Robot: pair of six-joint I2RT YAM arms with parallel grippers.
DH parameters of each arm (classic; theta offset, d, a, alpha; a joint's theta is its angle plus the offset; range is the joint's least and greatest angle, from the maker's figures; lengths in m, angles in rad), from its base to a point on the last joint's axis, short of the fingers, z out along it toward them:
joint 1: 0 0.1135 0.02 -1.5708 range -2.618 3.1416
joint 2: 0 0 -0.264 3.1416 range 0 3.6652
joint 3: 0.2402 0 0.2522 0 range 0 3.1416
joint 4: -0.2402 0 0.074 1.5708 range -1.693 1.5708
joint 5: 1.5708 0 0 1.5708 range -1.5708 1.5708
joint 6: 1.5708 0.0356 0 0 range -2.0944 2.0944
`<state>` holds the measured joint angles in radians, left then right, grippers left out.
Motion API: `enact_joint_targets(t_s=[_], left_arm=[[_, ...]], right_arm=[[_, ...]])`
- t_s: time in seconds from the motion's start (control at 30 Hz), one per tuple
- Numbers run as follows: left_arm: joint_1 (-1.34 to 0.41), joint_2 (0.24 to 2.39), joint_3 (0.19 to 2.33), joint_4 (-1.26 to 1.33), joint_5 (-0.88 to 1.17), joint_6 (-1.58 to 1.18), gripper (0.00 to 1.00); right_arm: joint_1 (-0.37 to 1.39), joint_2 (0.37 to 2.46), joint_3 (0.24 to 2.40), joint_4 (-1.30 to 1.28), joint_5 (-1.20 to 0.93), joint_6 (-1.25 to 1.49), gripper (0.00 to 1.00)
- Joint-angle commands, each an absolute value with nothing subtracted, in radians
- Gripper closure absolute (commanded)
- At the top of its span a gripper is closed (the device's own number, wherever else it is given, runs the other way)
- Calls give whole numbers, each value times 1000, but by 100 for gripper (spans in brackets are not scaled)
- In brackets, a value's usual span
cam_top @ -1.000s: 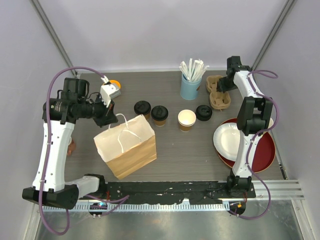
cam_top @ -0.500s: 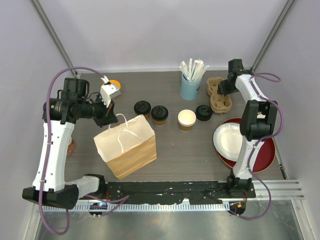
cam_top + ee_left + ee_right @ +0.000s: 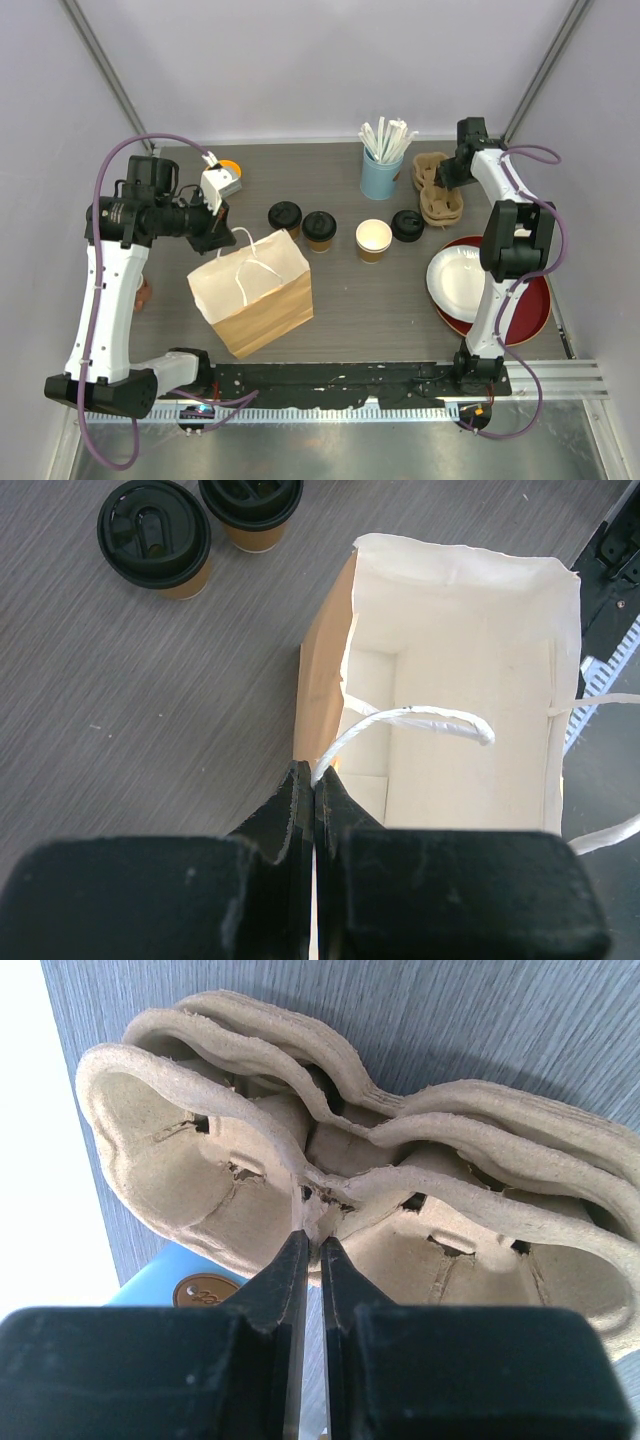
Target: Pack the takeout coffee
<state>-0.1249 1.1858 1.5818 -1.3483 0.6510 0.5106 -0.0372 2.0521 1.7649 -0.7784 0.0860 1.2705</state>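
Paper bag (image 3: 255, 290) stands mouth-up on the table's (image 3: 340, 320) left half, toward the near edge. My left gripper (image 3: 315, 775) is pinched together on the loop of the bag's white handle. I read that as propping the mouth open for loading; the inside looks empty.

Red tray (image 3: 530, 310) with a white plate (image 3: 460, 280) sits by the right edge, not in play.

Carrier stack (image 3: 400, 1210) is near the far-right corner. My right gripper (image 3: 312, 1240) is clamped on the centre web of the top carrier, presumably to peel one off the nest. Risk: the lower ones lift with it.

Blue straw cup (image 3: 381, 175) is just left of the stack, close enough to clip on the way out.

Coffee: two lidded coffees (image 3: 285, 216) (image 3: 319, 228) sit mid-table, just past the bag's far side. The open cup (image 3: 373, 239) is to their right, with its loose lid (image 3: 407, 225) lying between it and the stack. Nothing is in a carrier or the bag yet.
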Motion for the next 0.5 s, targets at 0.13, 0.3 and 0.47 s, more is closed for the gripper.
enact_joint_targets(t_s=[0.13, 0.3, 0.47], left_arm=[[-129, 1173, 1591, -1422, 655, 538, 100], [-130, 1172, 1592, -1419, 657, 537, 100], [-130, 1166, 1588, -1424, 653, 543, 100]], right_arm=[[-41, 2014, 1763, -752, 80, 1266, 91], [-40, 2025, 1764, -756, 63, 1273, 81], [-41, 2023, 1766, -758, 69, 1269, 76]])
